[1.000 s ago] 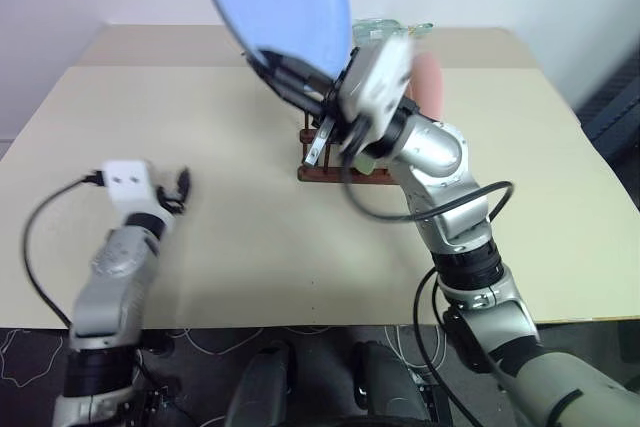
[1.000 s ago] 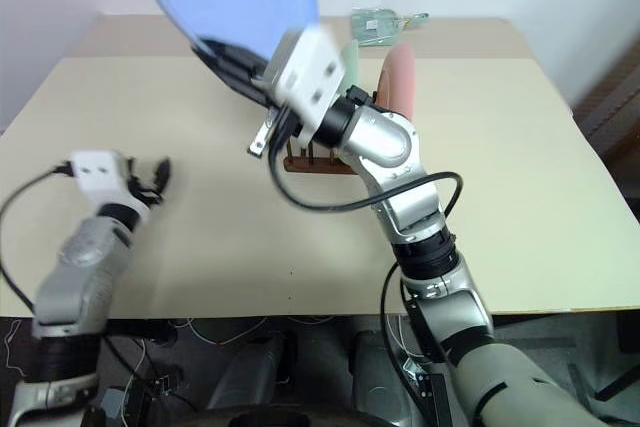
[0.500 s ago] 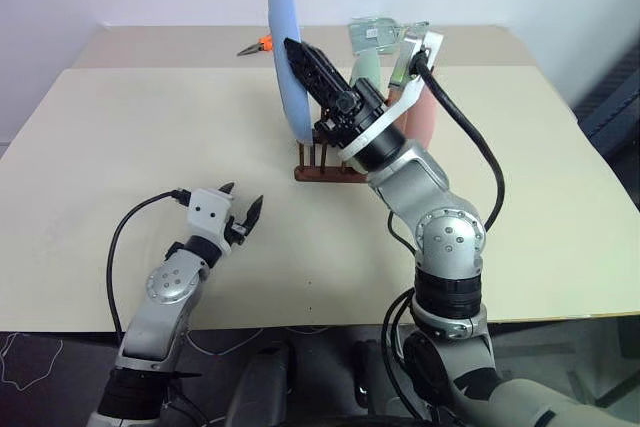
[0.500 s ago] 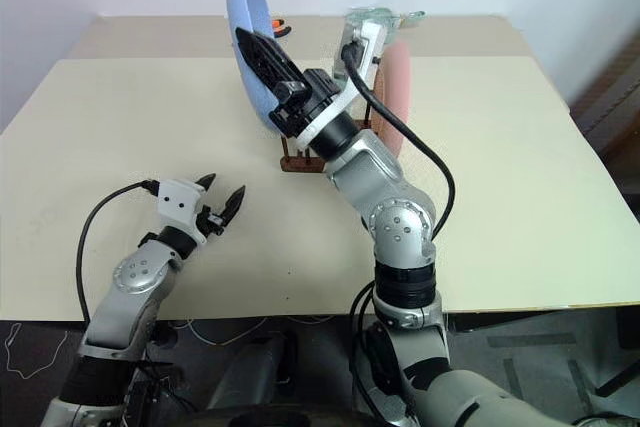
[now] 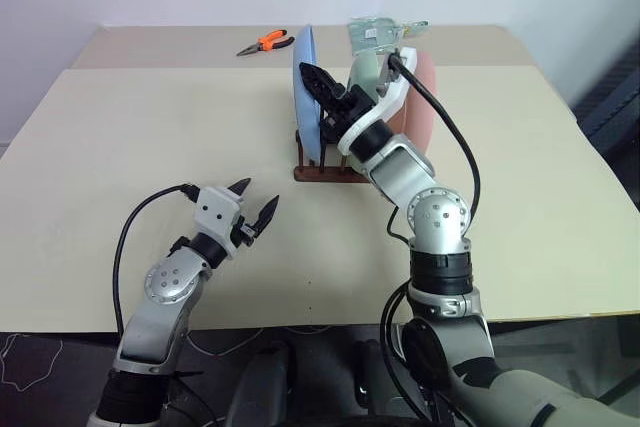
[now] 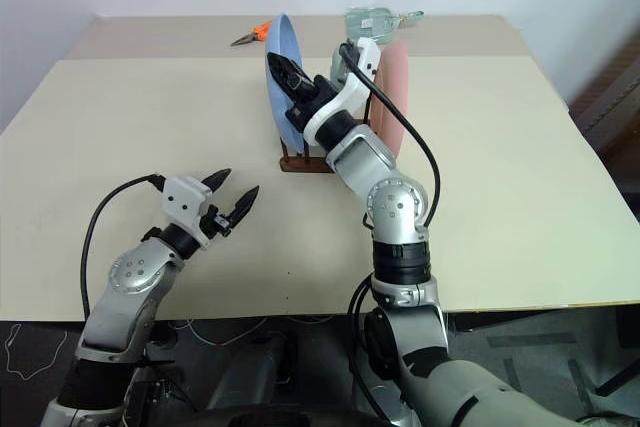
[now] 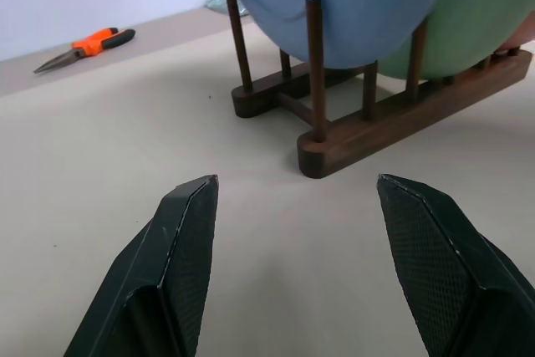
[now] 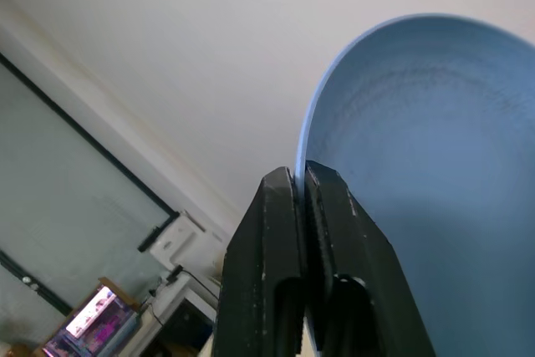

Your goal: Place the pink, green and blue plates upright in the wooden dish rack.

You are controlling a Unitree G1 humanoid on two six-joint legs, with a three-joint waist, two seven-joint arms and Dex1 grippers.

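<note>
Blue plate (image 5: 308, 95) stands upright between the left-end pegs of the wooden dish rack (image 7: 393, 114) at the counter's (image 5: 150, 147) far middle, green plate (image 7: 476, 6) and pink plate (image 5: 424, 97) slotted to its right. Right gripper (image 8: 299, 186) pinches the blue plate's rim. Judgement: part the fingers only once the plate sits steady, then withdraw straight off the rim. Left gripper (image 7: 313, 240) spread, empty.

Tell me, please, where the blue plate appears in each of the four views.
Left eye view: blue plate upright at the rack's left end, upper centre.
Right eye view: upper centre, left of the right gripper.
Left wrist view: top centre, between pegs, ahead of the green plate.
Right wrist view: on the right, its rim between the fingers.
Shared landmark: orange pliers.
</note>
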